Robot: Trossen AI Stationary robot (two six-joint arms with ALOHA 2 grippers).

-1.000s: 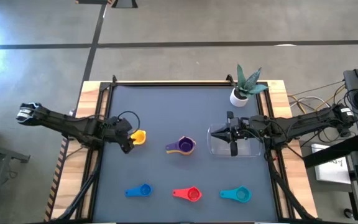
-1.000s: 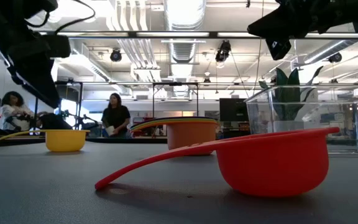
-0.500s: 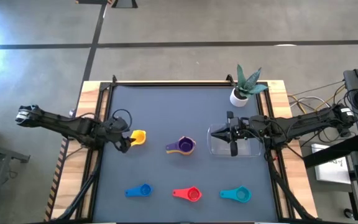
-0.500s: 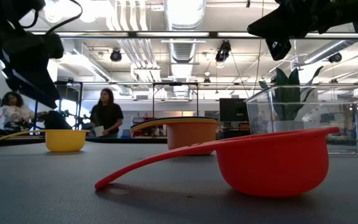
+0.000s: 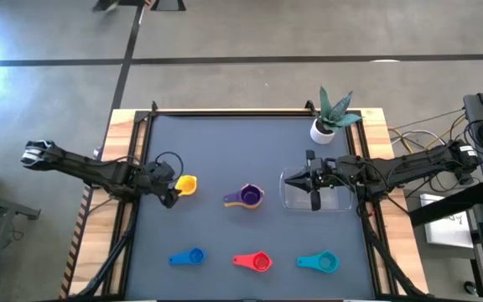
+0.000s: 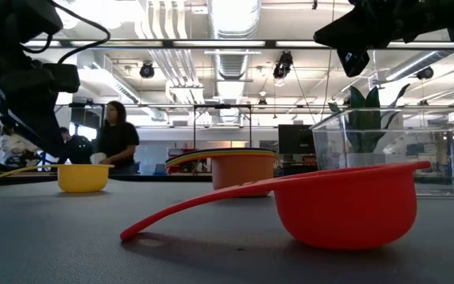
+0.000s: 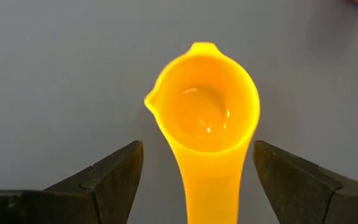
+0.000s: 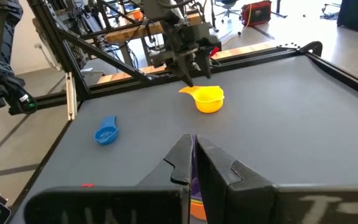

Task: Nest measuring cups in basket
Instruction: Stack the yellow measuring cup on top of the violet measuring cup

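Since a second ago, my left gripper [image 5: 171, 195] sinks toward the yellow cup [image 7: 206, 112], fingers apart astride its handle near the tabletop's left edge; my right gripper [image 5: 313, 200], shut, hovers over the basket [image 5: 342, 203].

No writing, label, brand, number or sign can be read in any of the views, except a pale handwritten T on the right gripper. The cups carry no legible marks, and nothing on the worktop or in the room behind it can be made out as text.
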